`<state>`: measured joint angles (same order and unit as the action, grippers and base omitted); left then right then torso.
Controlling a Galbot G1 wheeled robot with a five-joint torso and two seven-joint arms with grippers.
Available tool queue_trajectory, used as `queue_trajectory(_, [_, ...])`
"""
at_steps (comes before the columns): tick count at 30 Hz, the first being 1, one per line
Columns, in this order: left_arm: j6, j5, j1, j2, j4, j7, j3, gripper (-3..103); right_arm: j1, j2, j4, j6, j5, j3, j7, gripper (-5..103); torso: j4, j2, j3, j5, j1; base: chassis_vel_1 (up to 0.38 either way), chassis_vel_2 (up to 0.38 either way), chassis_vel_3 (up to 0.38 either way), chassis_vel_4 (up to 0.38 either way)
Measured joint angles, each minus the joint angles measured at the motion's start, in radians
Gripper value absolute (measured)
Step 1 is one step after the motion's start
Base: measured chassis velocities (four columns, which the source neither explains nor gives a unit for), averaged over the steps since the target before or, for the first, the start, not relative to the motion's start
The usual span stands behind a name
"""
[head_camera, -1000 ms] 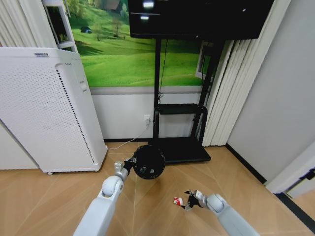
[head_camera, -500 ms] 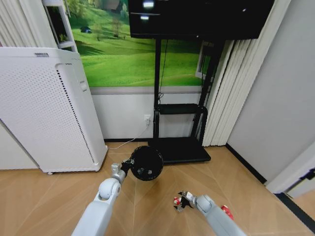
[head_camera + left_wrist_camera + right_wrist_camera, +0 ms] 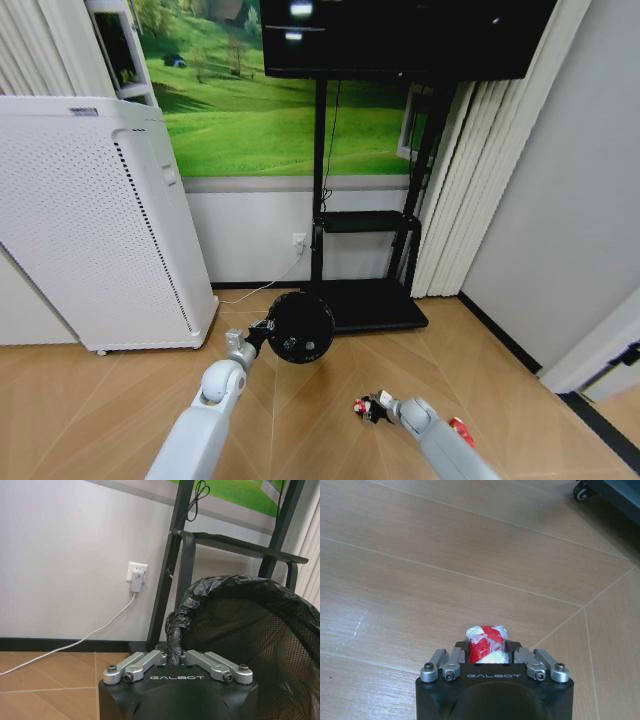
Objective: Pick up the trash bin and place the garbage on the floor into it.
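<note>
Left gripper (image 3: 175, 666) pinching the mesh trash bin (image 3: 299, 328) rim at nine o'clock, right gripper (image 3: 487, 661) clamping the red-and-white scrap (image 3: 486, 644) at five o'clock, wall socket (image 3: 136, 576) in left wrist view.

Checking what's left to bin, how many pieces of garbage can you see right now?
2. A crumpled red-and-white scrap at the right gripper; a small red piece on the floor beside the right arm. More may be hidden behind the arms.

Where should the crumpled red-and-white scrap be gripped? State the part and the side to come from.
Probably across the middle of the scrap, coming steeply down from the robot's side, as the right gripper is placed: it is a squat wad with no handle. The left gripper holds the trash bin by its rim.
</note>
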<state>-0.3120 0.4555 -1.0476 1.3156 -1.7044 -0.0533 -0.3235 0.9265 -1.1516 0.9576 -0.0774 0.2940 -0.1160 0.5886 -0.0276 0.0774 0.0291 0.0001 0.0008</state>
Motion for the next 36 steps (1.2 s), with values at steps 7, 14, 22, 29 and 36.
queue_trajectory(7, [-0.001, 0.001, -0.002, 0.0, 0.008, -0.003, -0.02, 4, 0.059, 0.034, 0.145, -0.051, -0.128, -0.093, -0.049, 27, 0.0002, 0.0, 0.0, -0.0001, 0.0, 0.0, 0.0, 0.0, 0.0])
queue_trajectory(14, [0.0, -0.001, -0.005, -0.006, 0.011, -0.002, -0.048, 4, 0.157, 0.072, 0.372, -0.116, -0.337, -0.238, -0.121, 27, -0.0002, 0.0, 0.0, -0.0003, 0.0, 0.0, 0.0, 0.0, 0.0])
queue_trajectory(22, [0.002, 0.0, 0.014, -0.022, 0.049, -0.001, -0.049, 4, 0.242, 0.017, 0.674, -0.212, -0.58, -0.462, -0.274, 27, 0.0002, 0.0, 0.0, -0.0004, 0.0, 0.0, 0.0, 0.0, 0.0])
queue_trajectory(29, [0.011, -0.001, 0.041, -0.018, 0.108, -0.015, 0.029, 4, 0.26, 0.044, 0.942, -0.294, -0.797, -0.427, -0.359, 27, 0.0003, 0.0, 0.0, -0.0001, 0.0, 0.0, 0.0, 0.0, 0.0])
queue_trajectory(36, [0.031, -0.004, 0.077, 0.02, 0.154, 0.012, 0.16, 4, 0.246, 0.031, 1.017, -0.384, -0.873, -0.292, -0.353, 27, 0.0002, 0.0, 0.0, -0.0002, 0.0, 0.0, 0.0, 0.0, 0.0])
